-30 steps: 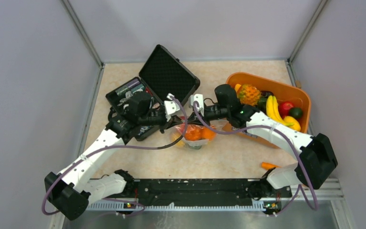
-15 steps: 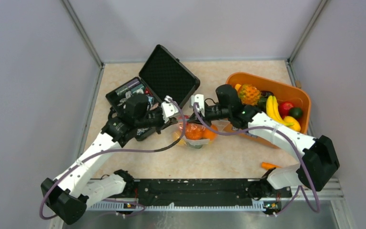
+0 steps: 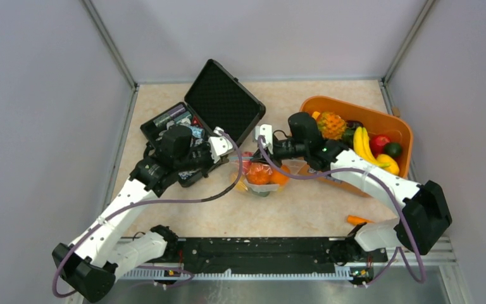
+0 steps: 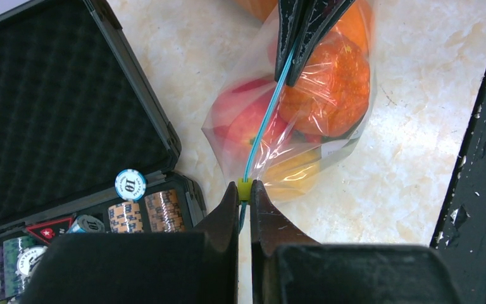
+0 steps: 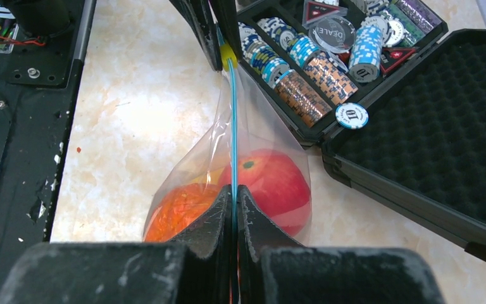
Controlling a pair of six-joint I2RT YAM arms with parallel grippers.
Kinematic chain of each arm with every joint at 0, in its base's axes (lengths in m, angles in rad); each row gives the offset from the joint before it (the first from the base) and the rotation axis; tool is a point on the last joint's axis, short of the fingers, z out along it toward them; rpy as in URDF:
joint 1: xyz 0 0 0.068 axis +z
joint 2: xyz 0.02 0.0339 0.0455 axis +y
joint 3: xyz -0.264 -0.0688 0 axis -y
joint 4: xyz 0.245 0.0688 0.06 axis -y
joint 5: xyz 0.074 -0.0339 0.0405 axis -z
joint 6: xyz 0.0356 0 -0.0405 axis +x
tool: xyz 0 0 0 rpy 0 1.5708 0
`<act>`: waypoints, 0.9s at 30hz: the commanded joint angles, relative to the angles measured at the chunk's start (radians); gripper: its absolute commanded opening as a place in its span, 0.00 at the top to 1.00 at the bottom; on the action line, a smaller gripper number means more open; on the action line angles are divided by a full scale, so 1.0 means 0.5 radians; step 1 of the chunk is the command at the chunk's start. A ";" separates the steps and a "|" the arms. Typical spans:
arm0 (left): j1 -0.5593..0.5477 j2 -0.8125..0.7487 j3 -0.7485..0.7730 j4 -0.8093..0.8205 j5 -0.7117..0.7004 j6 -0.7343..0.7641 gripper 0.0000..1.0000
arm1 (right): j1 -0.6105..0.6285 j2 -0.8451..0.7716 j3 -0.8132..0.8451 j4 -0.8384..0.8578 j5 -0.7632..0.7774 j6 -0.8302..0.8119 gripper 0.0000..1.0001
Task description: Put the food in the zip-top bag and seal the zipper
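Near the centre of the tabletop (image 3: 291,212), the zip-top bag (image 3: 259,179) is held up by its mouth edge between the two pincers. The teal zipper (image 4: 264,126) runs taut in a straight line from one pincer to the other.

Left pincer (image 4: 244,191): clenched on the end of the zipper, at a small yellow tab (image 4: 245,187). Right pincer (image 5: 234,193): clenched on the zipper farther along, directly above the bag's contents.

Inside the bag lie a red fruit (image 5: 272,183), an orange fruit (image 4: 332,85) beside it, and a yellow piece (image 4: 291,180) beneath them. Whether the underside of the bag touches the tabletop cannot be told.

An open black case (image 3: 218,104) stands just beside the bag on the left arm's side; its tray holds rows of poker chips (image 5: 319,69). An orange basket (image 3: 392,123) sits at the far right and contains a pineapple (image 3: 331,125), bananas (image 3: 362,147) and small red and green pieces. An orange stick (image 3: 357,220) lies on the tabletop near the right arm's base.
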 commanded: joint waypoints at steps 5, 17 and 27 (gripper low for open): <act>0.071 -0.096 -0.023 -0.108 -0.202 0.047 0.99 | -0.050 -0.087 -0.006 0.048 0.013 0.019 1.00; 0.086 -0.137 -0.047 -0.104 -0.279 0.050 0.70 | -0.055 -0.091 -0.013 0.051 0.020 0.022 1.00; 0.097 -0.325 -0.197 0.319 -0.229 -0.173 0.20 | -0.055 -0.070 -0.027 0.093 -0.002 0.039 1.00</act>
